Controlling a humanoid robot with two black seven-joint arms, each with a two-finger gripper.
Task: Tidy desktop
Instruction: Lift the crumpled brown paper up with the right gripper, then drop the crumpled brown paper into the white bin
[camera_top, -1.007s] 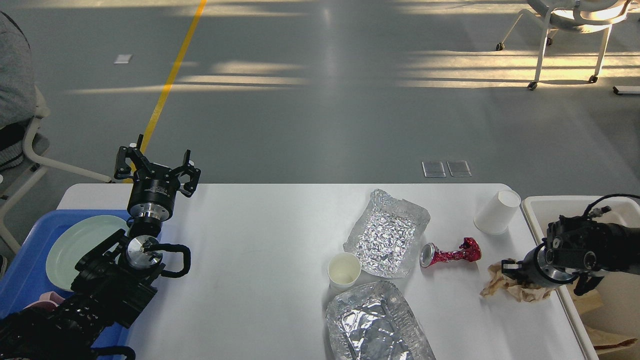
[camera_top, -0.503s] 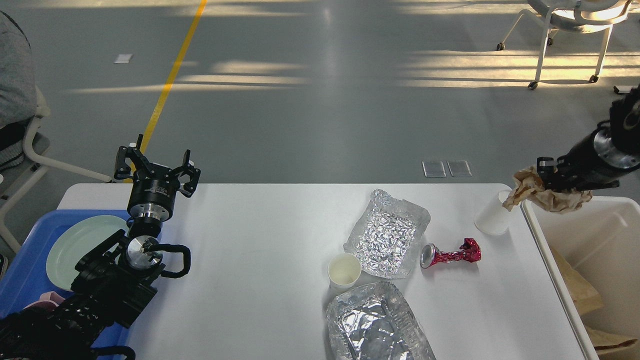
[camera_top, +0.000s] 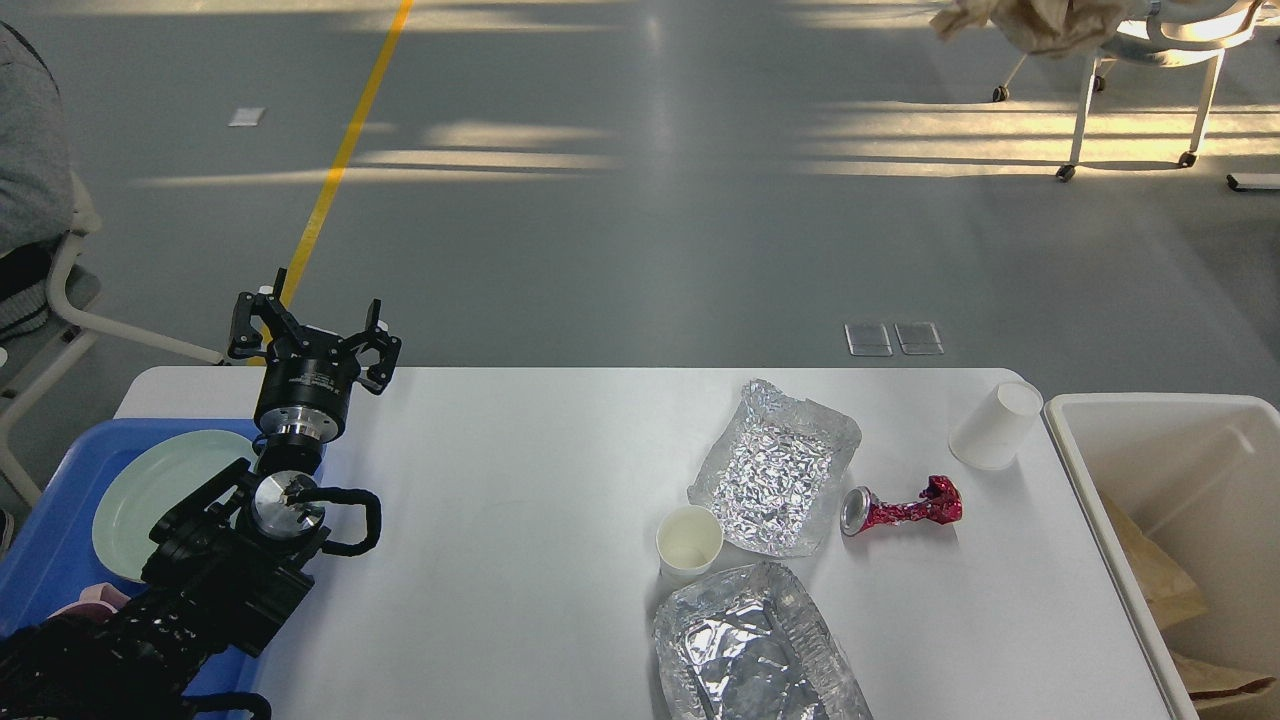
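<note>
The white desktop (camera_top: 500, 520) carries a flat crumpled foil sheet (camera_top: 775, 465), a foil tray (camera_top: 745, 650) at the front edge, a crushed red can (camera_top: 900, 508), an upright paper cup (camera_top: 688, 541) and a tipped white cup (camera_top: 995, 425). My left gripper (camera_top: 312, 318) is open and empty, raised over the desktop's far left corner. My right gripper is out of view. A crumpled brown paper (camera_top: 1040, 22) shows at the very top edge, high above the floor; what holds it is hidden.
An off-white bin (camera_top: 1140, 405) with brown paper inside stands right of the desktop. A blue tray (camera_top: 60, 520) at the left holds a pale green plate (camera_top: 150, 485) and a pink item (camera_top: 90, 600). Chairs stand at far right and left.
The right arm lifted the brown paper off the desktop's right side, past the tipped cup, up and out of the top of the view. The left arm has not moved.
</note>
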